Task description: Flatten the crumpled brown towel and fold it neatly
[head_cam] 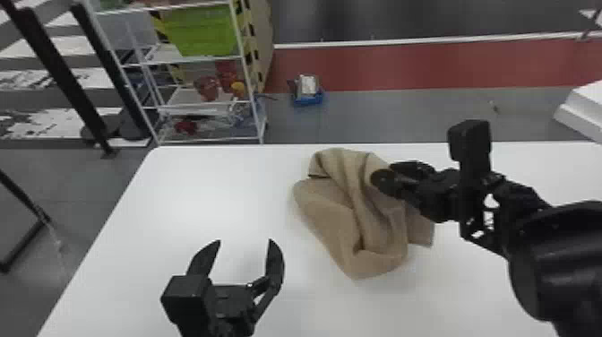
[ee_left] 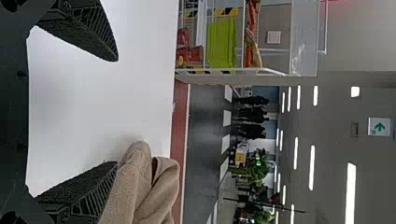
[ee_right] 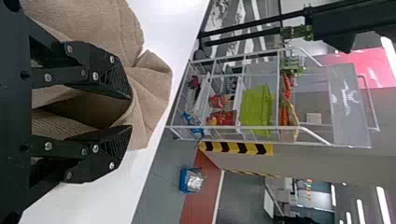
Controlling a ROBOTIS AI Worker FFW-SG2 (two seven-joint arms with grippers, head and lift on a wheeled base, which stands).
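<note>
Near left, the left gripper [head_cam: 245,242] stands wide open and empty over the table [head_cam: 192,192]. To its right, the crumpled brown towel [head_cam: 327,206] lies in loose folds; likely light, soft and limp, best taken by an outer edge or corner. At its far right part, the right gripper [ee_right: 130,112] is partly open, cloth showing between its fingers, no firm grip evident.
</note>
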